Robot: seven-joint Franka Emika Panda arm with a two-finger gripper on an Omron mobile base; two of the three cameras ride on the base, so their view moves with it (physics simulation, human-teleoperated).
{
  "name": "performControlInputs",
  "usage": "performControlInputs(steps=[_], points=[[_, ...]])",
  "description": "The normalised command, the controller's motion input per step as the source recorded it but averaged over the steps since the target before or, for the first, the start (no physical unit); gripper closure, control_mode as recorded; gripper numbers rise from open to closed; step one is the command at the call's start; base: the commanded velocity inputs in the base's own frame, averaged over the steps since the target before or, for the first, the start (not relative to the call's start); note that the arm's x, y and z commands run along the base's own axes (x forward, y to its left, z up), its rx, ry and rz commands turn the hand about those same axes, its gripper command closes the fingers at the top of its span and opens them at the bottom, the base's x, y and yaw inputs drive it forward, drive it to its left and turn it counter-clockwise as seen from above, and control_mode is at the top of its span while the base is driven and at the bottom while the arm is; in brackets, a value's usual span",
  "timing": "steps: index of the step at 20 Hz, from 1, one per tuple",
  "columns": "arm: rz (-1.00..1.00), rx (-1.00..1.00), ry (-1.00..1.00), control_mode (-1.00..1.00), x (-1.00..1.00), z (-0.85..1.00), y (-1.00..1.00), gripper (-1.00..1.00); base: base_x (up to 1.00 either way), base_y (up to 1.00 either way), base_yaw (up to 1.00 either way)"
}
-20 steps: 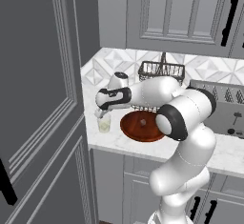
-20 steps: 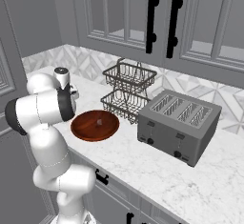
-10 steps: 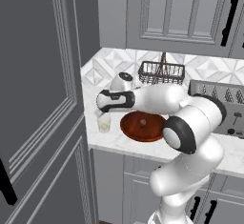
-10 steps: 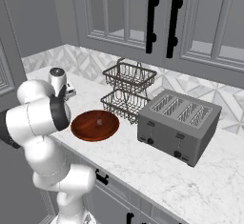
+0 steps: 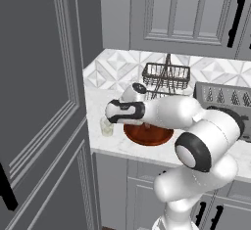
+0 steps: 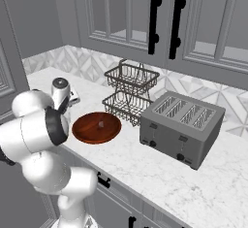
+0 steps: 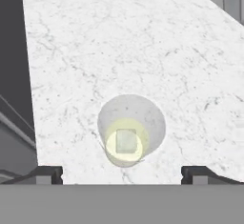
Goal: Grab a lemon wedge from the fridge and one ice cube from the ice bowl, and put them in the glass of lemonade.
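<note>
The glass of lemonade [image 7: 127, 135] stands on the white marble counter near its left end, with a pale ice cube [image 7: 126, 140] lying in the yellowish liquid. My gripper [image 7: 121, 173] hangs straight above it, open and holding nothing, with one dark fingertip on each side of the glass. From the left base view the hand [image 5: 111, 115] hovers just over the glass [image 5: 106, 126]. The reddish-brown ice bowl [image 5: 147, 132] sits right beside it, and a small piece rests in the bowl [image 6: 80, 130]. The dark fridge [image 5: 39, 102] door rises at the left. The lemon wedge is out of view.
A two-tier dark wire basket [image 6: 130, 91] stands behind the bowl, and a grey toaster [image 6: 181, 127] is to its right. Grey upper cabinets with black handles [image 6: 155, 18] hang over the counter [image 6: 213, 193]. The counter's left end meets the fridge side.
The arm's elbow has swung out to the right and lower in the left base view. The hand stays over the glass with its jaws open.
</note>
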Motion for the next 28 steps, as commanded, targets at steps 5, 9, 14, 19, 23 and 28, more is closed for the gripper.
performControlInputs(steps=[5, 9, 14, 19, 23, 28], points=[[-0.05, 0.04, -0.05, -1.00, -0.31, 0.13, -0.56, -1.00, 0.00, 0.00, 0.00], [-0.09, 0.03, -0.07, -1.00, -0.11, 0.43, -0.37, -1.00, 0.00, 0.00, 0.00], [-0.17, -0.20, 0.23, -1.00, 0.02, 0.92, -0.23, -1.00, 0.00, 0.00, 0.00], [-0.35, -0.15, 0.15, -1.00, -0.29, 0.43, -0.33, -1.00, 0.00, 0.00, 0.00], [-0.31, 0.20, -0.02, -1.00, -0.65, 0.04, -0.51, -1.00, 0.00, 0.00, 0.00], [-0.15, 0.15, -0.06, -1.00, -0.76, 0.01, -0.19, -1.00, 0.00, 0.00, 0.00]])
